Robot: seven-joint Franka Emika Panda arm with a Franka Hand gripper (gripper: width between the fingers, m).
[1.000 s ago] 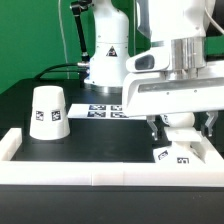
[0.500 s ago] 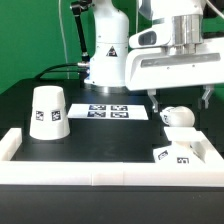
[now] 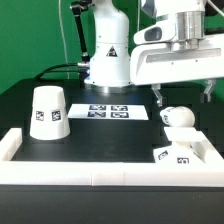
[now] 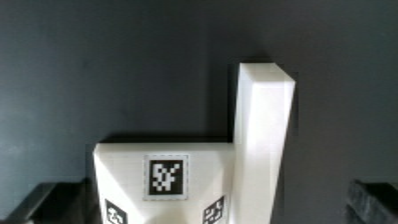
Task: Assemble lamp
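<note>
The rounded bulb point(image 3: 178, 117) stands over the flat square base point(image 3: 183, 153) in the front corner at the exterior view's right. My gripper point(image 3: 182, 96) hangs above the bulb, open and empty, its fingers point(image 3: 157, 97) apart on either side and clear of it. The tapered shade point(image 3: 47, 112) stands upright at the exterior view's left. In the wrist view a white tagged lamp part point(image 4: 164, 175) lies below my gripper point(image 4: 210, 212), beside a white rail. I cannot tell there whether it is the base or the bulb.
A raised white wall point(image 3: 100, 170) borders the table's front and sides; it shows as the rail point(image 4: 263, 140) in the wrist view. The marker board point(image 3: 110, 111) lies mid-table before the robot's pedestal point(image 3: 108, 60). Black tabletop lies between shade and base.
My gripper was down around the bulb a second ago. It has let go and moved more sideways than up, leaving the bulb standing by the base.
</note>
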